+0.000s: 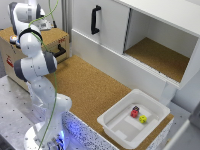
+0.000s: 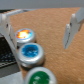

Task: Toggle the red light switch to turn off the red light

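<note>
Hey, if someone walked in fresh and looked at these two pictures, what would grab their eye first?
Probably the big white robot arm at the exterior view's left, bent over the cork-topped bench. Next, the white tub at that bench's near end, holding a small red cube and a yellow one. In the wrist view, a row of round buttons stands out: the glowing red light switch, a blue button, a green one.

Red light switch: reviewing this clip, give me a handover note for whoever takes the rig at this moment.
Gripper: open, holding nothing, fingers spread above the switch row.
Red light switch: a round button in the wrist view, glowing at its centre, so the light looks on. It sits beside the blue button, with the green button after that.
Done: the arm is over the switches; there is no visible contact.
Left: press the red switch and confirm the glow goes out.
</note>
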You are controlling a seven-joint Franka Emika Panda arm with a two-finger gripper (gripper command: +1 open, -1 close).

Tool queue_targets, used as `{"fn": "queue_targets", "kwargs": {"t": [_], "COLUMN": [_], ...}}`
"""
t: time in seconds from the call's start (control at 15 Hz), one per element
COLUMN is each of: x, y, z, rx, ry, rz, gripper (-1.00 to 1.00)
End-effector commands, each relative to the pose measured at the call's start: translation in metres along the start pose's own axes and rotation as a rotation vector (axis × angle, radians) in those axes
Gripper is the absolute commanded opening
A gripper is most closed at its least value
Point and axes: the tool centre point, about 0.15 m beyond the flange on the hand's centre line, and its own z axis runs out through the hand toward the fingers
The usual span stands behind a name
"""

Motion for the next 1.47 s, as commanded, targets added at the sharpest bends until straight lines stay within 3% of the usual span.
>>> {"fn": "queue_targets", "kwargs": {"t": [0.0,0.2,0.33,0.53,0.6,0.67,0.87,1.2,1.4], "x": [0.070,0.092,0.109,0.123,0.127,0.130,0.130,0.113,0.111], "y": [-0.049,-0.064,-0.076,-0.070,-0.065,-0.060,-0.052,-0.050,-0.047], "z": [0.007,0.030,0.051,0.055,0.054,0.053,0.045,0.049,0.053], "rx": [-0.099,-0.156,-0.129,-0.071,-0.085,-0.115,-0.133,-0.144,-0.111], "ry": [-0.240,-0.289,-0.318,-0.318,-0.314,-0.301,-0.270,-0.279,-0.276], "rz": [-0.124,-0.171,-0.185,-0.147,-0.133,-0.118,-0.087,-0.063,-0.044], "gripper": [1.00,1.00,1.00,1.00,1.00,-1.00,-1.00,-1.00,-1.00]}}
